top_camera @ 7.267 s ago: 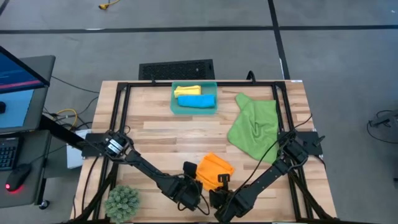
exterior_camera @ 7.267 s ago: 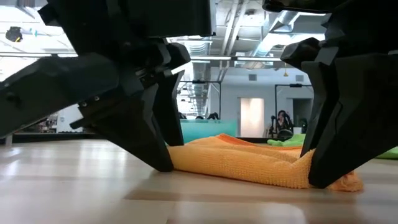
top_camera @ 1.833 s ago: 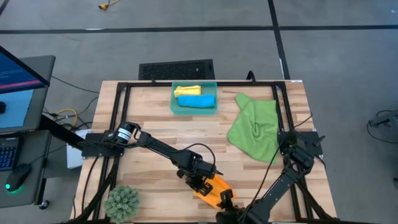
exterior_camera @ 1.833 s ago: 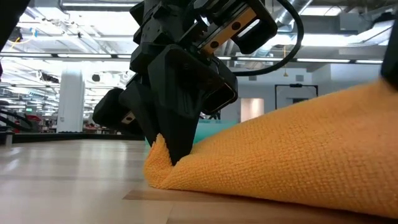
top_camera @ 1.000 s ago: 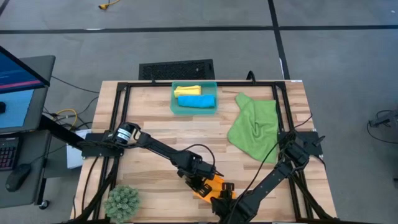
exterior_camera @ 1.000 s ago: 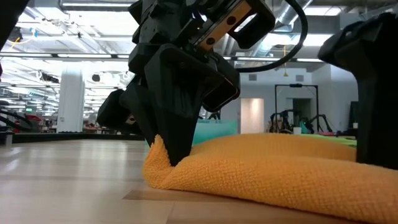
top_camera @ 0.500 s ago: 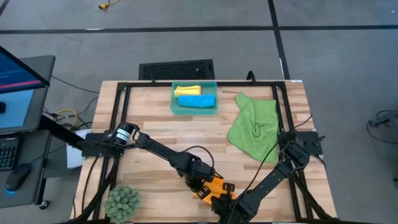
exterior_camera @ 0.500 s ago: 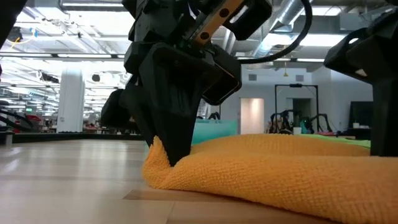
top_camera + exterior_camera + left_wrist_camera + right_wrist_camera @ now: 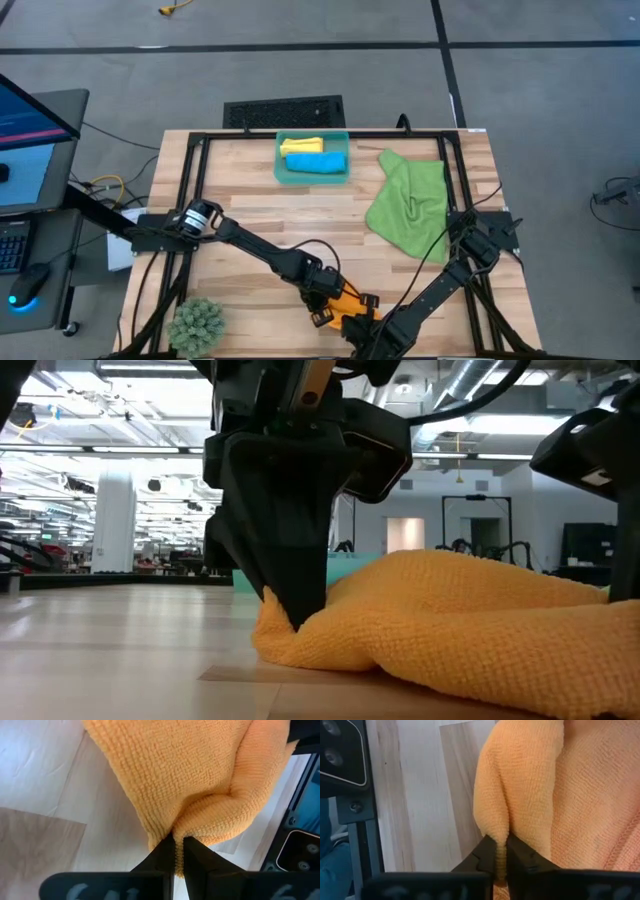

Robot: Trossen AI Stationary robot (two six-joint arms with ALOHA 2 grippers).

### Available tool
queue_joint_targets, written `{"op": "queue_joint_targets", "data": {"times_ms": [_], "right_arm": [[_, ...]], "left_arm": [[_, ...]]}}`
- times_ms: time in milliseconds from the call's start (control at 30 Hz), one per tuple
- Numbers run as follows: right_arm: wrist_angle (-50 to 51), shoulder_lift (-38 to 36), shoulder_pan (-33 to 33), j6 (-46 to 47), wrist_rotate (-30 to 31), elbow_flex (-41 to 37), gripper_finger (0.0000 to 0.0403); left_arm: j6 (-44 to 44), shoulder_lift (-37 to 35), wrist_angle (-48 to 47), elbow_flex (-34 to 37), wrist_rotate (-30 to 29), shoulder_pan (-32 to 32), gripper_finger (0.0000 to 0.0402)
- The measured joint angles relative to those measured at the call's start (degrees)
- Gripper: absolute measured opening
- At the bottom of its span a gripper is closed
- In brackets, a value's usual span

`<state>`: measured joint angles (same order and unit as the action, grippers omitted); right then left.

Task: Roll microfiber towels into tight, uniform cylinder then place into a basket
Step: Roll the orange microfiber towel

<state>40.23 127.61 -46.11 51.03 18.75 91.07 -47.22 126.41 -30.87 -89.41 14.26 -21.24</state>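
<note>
I had my left gripper pinched shut on one edge of the orange towel and my right gripper clamped on another fold of it, the cloth bunched between them at about six o'clock on the table. The basket sat well apart at twelve o'clock with the yellow towel and blue towel in it, and the green towel lay loose at two o'clock. My worry was that both grips held only thin pinches, so an uneven pull could have slipped an edge free and left a lumpy, lopsided roll.
</note>
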Motion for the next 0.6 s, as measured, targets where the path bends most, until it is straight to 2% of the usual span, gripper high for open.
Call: {"op": "queue_joint_targets", "data": {"times_ms": [100, 267, 400, 600], "right_arm": [[0.0, 0.0, 0.0, 0.0, -0.1, 0.0, 0.0045], [-0.1, 0.0, 0.0, 0.0, -0.5, -0.1, 0.0026], [-0.1, 0.0, 0.0, 0.0, -0.5, -0.1, 0.0022], [-0.7, 0.0, 0.0, 0.0, -0.5, -0.2, 0.0039]], "left_arm": [[0.1, 0.0, 0.0, 0.0, -0.2, -0.3, 0.0012], [-0.1, 0.0, 1.3, 0.0, -3.6, -0.8, 0.0012], [1.2, 0.0, 4.3, 0.0, -3.4, -0.7, 0.0012], [1.3, 0.1, 5.9, 0.0, -1.8, -1.1, 0.0022]]}}
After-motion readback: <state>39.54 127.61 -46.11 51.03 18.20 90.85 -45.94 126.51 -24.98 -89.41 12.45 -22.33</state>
